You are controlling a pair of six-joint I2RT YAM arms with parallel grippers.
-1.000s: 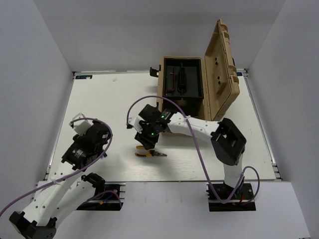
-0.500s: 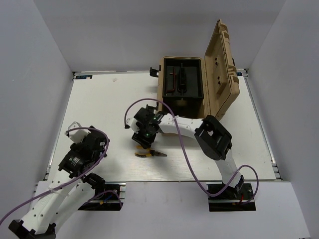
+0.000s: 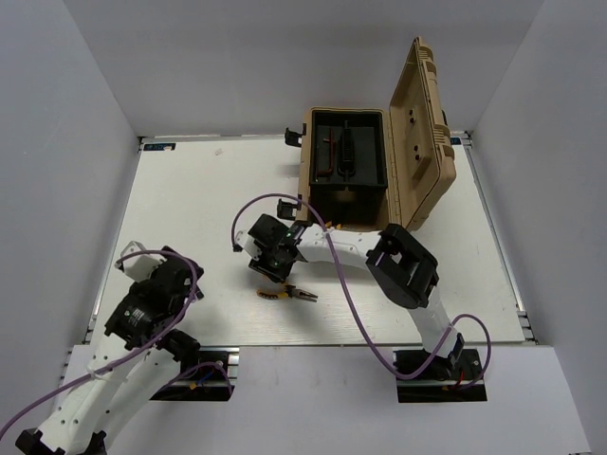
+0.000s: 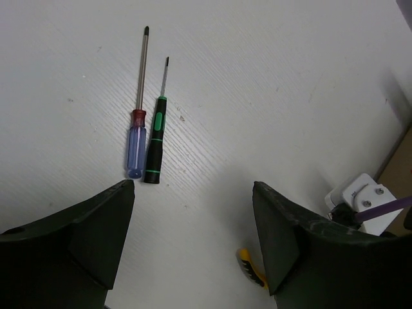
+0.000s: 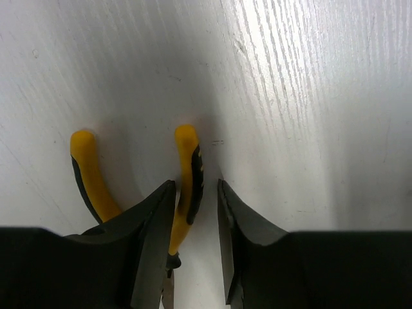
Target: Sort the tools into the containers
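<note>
Straddling one yellow handle of the pliers [image 5: 187, 151], the right gripper [image 5: 193, 190] is seen with its jaws parted only narrowly; a sliver of white table [image 3: 190, 190] is left showing between the handle and one finger, so nothing is clamped. The second handle is seen outside the jaws, at the left of the wrist frame. From above, the pliers are found low and centre on the table, well apart from the tan toolbox [image 3: 422, 142] (lid raised, black tray exposed) at the upper middle. The left gripper [image 4: 193, 190] is held wide open with nothing in it. Two screwdrivers, a blue-handled one [image 4: 136, 151] and a green-and-black one [image 4: 153, 151], are laid side by side at the upper left of its frame.
</note>
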